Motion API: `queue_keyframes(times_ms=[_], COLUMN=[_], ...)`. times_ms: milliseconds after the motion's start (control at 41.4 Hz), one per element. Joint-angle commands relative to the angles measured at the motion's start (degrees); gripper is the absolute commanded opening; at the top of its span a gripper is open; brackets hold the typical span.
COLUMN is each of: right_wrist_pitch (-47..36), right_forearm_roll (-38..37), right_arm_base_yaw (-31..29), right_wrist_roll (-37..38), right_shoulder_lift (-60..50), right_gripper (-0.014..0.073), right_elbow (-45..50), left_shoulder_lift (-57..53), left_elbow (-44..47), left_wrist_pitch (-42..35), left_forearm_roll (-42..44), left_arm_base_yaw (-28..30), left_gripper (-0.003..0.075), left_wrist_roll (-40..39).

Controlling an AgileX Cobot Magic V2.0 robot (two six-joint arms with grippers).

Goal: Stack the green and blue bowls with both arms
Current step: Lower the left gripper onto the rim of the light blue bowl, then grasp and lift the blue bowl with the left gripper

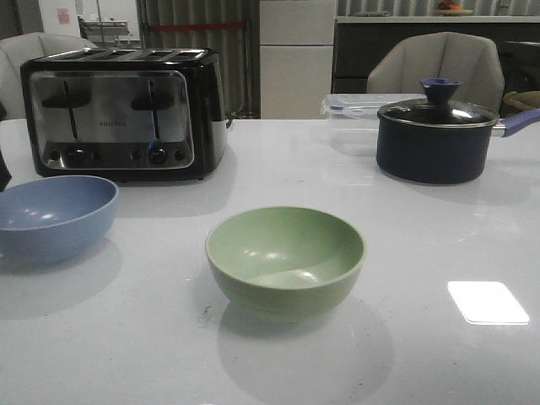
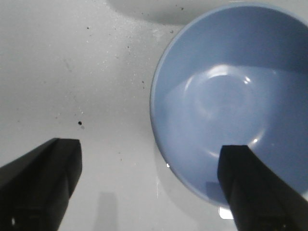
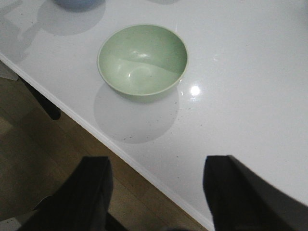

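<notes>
Front view, left to right, with the black and chrome four-slot toaster (image 1: pixel 125 112) as landmark. The muted dusty blue round bowl (image 1: pixel 52 216) stands upright on the white glossy table (image 1: pixel 405 253), in front of the toaster and to its left, cut by the picture's left edge. The pale sage green round bowl (image 1: pixel 285 260) stands upright in front of the toaster and to its right, nearer the camera, well apart from the blue bowl; both bowls are empty. Farther right of the toaster, at about its depth, stands the dark lidded pot with a blue knob (image 1: pixel 438 138); a clear plastic container (image 1: pixel 354 108) sits just behind the pot's left side. Grey chairs (image 1: pixel 439 63) stand beyond the table's far edge.

Left wrist view: the left gripper (image 2: pixel 149 187) hangs above the table with its two black fingers (image 2: pixel 41 183) spread wide and holding nothing; one finger overlaps the blue bowl's (image 2: pixel 231 96) near rim in the picture, the other is over bare table. Contact cannot be told.

Right wrist view: the right gripper (image 3: pixel 156 192) is part open and empty, over the table's near edge, with wooden floor (image 3: pixel 38 144) showing below. The green bowl (image 3: pixel 142 60) lies beyond the fingertips, apart from them.
</notes>
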Motion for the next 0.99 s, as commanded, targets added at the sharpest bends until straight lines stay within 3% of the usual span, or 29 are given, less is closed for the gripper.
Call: queue_keyframes(times_ms=[0,241,724,965], right_wrist_pitch=[-3.7,-3.7,-3.7,-3.7], right_forearm_roll=[0.4,0.4,0.4,0.4], right_arm_base_yaw=[0.0,0.0,0.0,0.0], right_wrist_roll=[-0.8,-0.8,-0.8,-0.8], right_shoulder_lift=[0.0,0.0,0.0,0.0], right_gripper=[0.0518,0.0518,0.0518,0.0518], right_elbow=[-1.6,-1.6,-1.6,-1.6], left_shoulder_lift=[1.7,7.2,8.5,7.0], left_elbow=[-3.7,-6.7,-6.7,-6.7], left_wrist_pitch=[-3.4,-3.9,-4.4,-3.9], left_forearm_roll=[-0.8,-0.8,-0.8,-0.9], left_arm_base_yaw=[0.2,0.2,0.2,0.1], left_gripper=[0.0623,0.0610,0.0188,0.0092], left_wrist_roll=[-0.5,-0.5,-0.5,-0.5])
